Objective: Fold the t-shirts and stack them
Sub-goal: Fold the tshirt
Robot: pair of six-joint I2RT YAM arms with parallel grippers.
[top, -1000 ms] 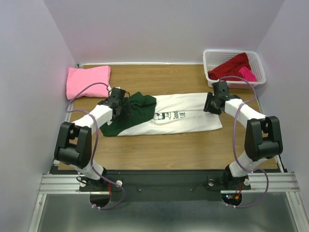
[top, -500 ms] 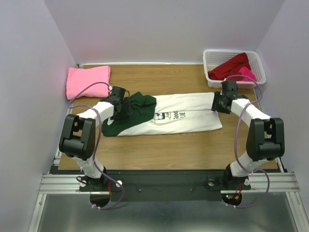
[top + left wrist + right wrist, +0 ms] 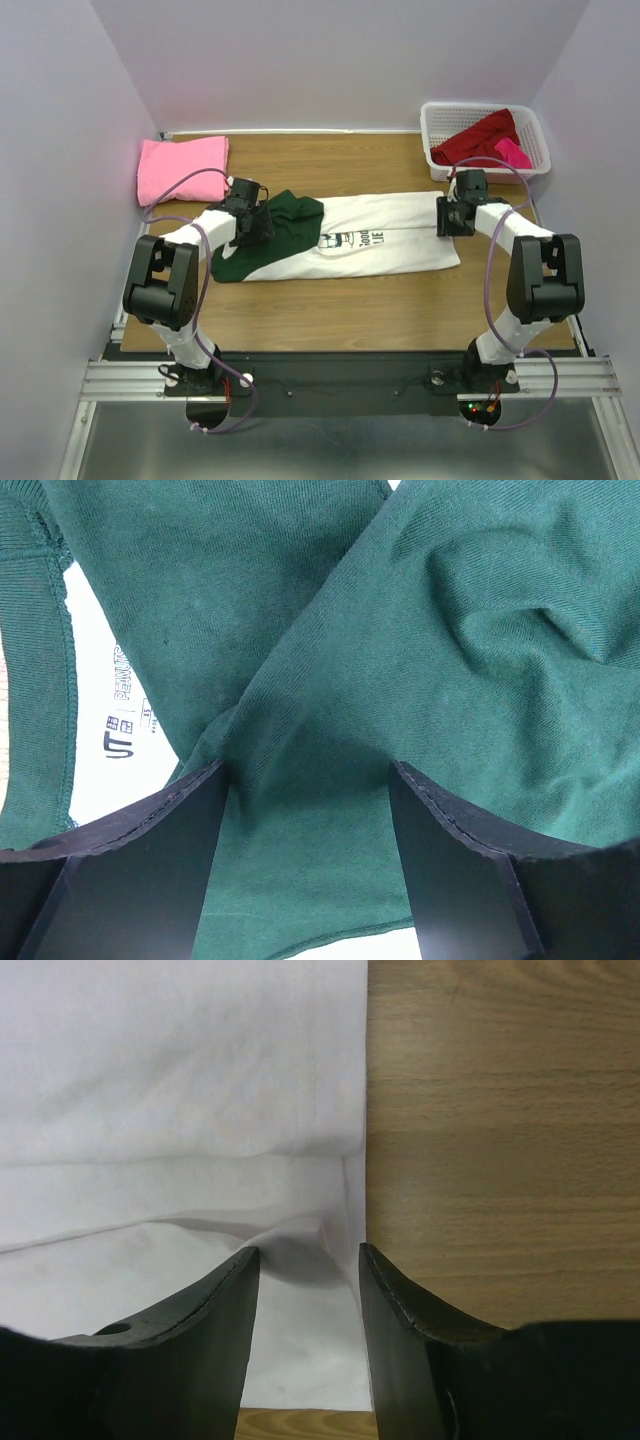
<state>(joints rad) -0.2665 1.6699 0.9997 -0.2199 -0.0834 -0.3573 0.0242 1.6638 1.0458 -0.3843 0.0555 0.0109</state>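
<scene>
From above, the white cotton t-shirt with dark green sleeves and a black print (image 3: 380,245) lies lengthwise across the middle of the wooden table (image 3: 380,320), narrowed to a long band. A plain pink t-shirt (image 3: 182,168) sits folded in the far left corner. A dark red t-shirt (image 3: 480,135) and a magenta t-shirt (image 3: 513,152) lie crumpled in the white plastic lattice basket (image 3: 432,120) at the far right. I'd judge one shirt done, one half folded with its crosswise folds and stacking left, and two untouched. The left gripper (image 3: 250,225) is on the green end and the right gripper (image 3: 447,218) on the hem end, with the basket just beside that arm. There is bare wood nearer the bases, and side walls close by. The left wrist view shows the left gripper (image 3: 310,770) with jaws wide apart, straddling a ridge of green sleeve cloth (image 3: 480,630) rather than pinching it. In the right wrist view the right gripper (image 3: 308,1250) has its jaws narrowly parted over the puckered white hem edge (image 3: 345,1230), which runs straight along bare wood on the right
</scene>
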